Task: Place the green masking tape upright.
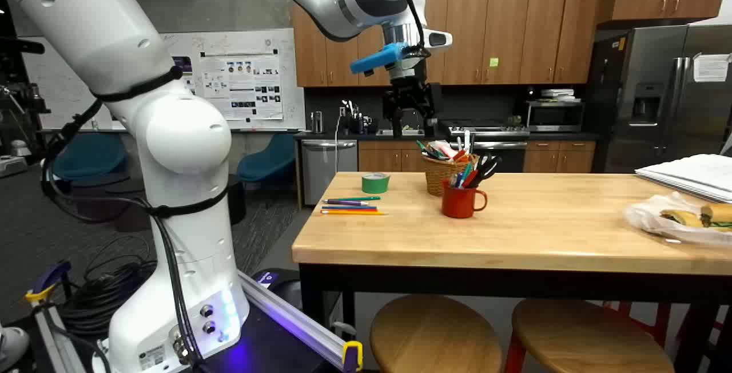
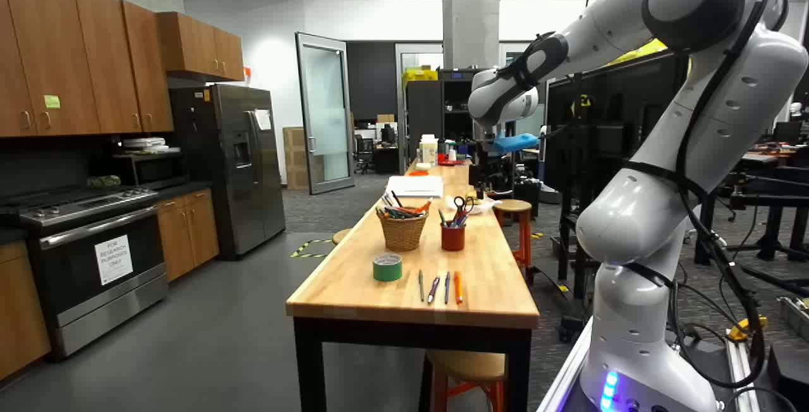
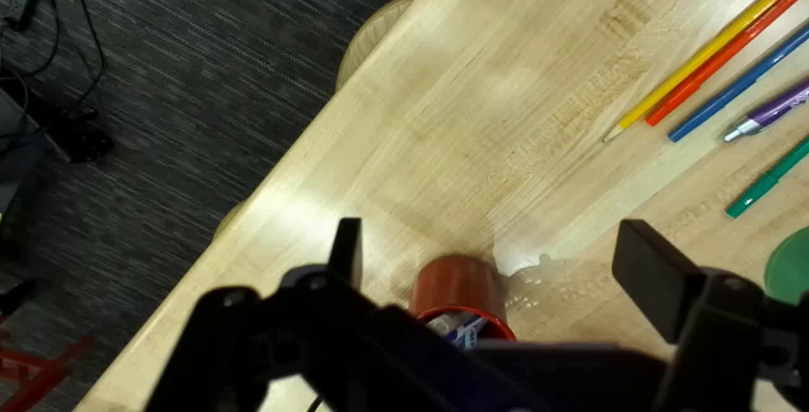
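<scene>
The green masking tape lies flat on the table with its hole facing up. It shows in both exterior views (image 1: 375,185) (image 2: 387,271), near the table's end by the row of pens. In the wrist view only part of the green tape (image 3: 789,268) shows at the right edge, partly behind a finger. My gripper (image 1: 412,124) is open and empty, pointing down high above the table. In the wrist view the spread fingers (image 3: 490,254) frame the red mug far below, with the tape off to the right side.
Several pens and a pencil (image 1: 350,208) lie beside the tape. A wicker basket (image 2: 403,232) and a red mug (image 1: 457,202) (image 2: 452,237) (image 3: 460,285) hold upright utensils. A wrapped sandwich (image 1: 680,218) and paper (image 2: 414,186) lie farther along the table (image 1: 543,235).
</scene>
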Motion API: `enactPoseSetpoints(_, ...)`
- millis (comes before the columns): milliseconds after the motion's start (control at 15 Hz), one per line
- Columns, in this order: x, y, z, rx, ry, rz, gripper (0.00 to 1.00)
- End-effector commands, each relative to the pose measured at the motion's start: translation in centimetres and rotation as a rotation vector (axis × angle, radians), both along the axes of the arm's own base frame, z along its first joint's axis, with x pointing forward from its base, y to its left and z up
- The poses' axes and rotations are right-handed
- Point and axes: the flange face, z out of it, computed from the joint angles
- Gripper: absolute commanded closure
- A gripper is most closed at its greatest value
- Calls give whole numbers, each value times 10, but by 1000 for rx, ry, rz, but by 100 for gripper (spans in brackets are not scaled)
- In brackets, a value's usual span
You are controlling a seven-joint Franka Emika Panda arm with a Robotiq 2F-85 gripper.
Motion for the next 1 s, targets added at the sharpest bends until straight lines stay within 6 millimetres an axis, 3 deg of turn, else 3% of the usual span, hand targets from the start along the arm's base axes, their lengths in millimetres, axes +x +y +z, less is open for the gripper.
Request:
enactPoseSetpoints(0,0,0,1,0,0,0,0)
enactPoseSetpoints(400,-2,3,-2,2,-2,-6,0)
enactPoseSetpoints(933,-13,62,-51,39,-53,-75,0)
